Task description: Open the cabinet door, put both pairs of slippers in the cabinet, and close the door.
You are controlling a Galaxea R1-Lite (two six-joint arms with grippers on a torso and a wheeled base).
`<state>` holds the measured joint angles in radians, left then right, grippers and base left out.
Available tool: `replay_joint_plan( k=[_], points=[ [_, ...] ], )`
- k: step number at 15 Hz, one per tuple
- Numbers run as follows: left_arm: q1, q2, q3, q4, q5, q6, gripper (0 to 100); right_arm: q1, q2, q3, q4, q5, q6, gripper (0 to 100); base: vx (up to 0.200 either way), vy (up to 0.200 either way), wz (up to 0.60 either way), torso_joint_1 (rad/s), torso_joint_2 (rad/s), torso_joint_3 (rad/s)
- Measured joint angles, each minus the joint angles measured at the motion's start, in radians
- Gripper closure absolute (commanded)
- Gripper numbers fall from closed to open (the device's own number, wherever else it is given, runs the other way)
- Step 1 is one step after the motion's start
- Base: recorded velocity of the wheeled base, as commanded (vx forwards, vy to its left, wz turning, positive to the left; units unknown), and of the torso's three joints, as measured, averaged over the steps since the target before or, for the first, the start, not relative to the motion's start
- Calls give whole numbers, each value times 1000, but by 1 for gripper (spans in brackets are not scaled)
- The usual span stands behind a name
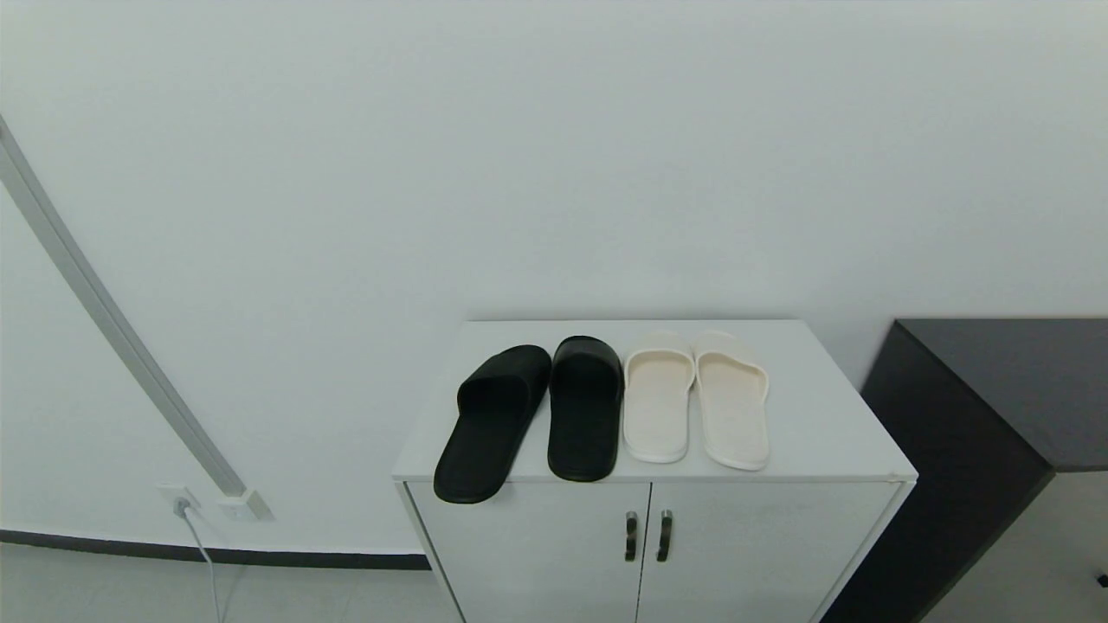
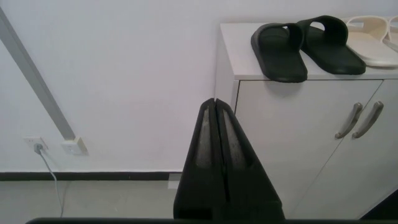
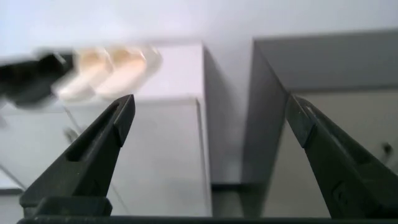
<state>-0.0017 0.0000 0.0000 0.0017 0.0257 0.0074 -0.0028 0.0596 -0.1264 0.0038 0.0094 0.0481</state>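
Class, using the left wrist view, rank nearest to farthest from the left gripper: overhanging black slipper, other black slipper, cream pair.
1. Overhanging black slipper, leftmost.
2. Other black slipper, in the middle.
3. Cream pair, rightmost.

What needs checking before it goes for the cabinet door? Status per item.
1. Cabinet doors shut, handles unobstructed: ok.
2. Right tool open: ok.
3. Left tool open: not ok, shut.
4. Black slippers fully on the cabinet top: not ok, one heel overhangs the front edge.
5. White slippers fully on the cabinet top: ok.
6. Space inside the cabinet: cannot tell.
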Motion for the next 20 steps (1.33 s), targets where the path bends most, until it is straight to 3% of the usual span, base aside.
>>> replay_joint_plan(
  k=[3,8,11,15,20],
  points=[
    [0,0,0,0,-1,0,100,9,182,-82,-4,37,-25,0,0,0,0,0,0,0],
    [0,0,0,0,-1,-1,100,87,620,-76,-284,44,-30,0,0,0,0,0,0,0],
    [0,0,0,0,-1,-2,100,284,848,-146,-389,-93,35,0,0,0,0,0,0,0],
    [0,0,0,0,-1,-6,100,569,1119,-333,-417,-300,170,0,0,0,0,0,0,0],
    [0,0,0,0,-2,-6,100,698,1424,-579,-421,-456,255,0,0,0,0,0,0,0]
  ],
)
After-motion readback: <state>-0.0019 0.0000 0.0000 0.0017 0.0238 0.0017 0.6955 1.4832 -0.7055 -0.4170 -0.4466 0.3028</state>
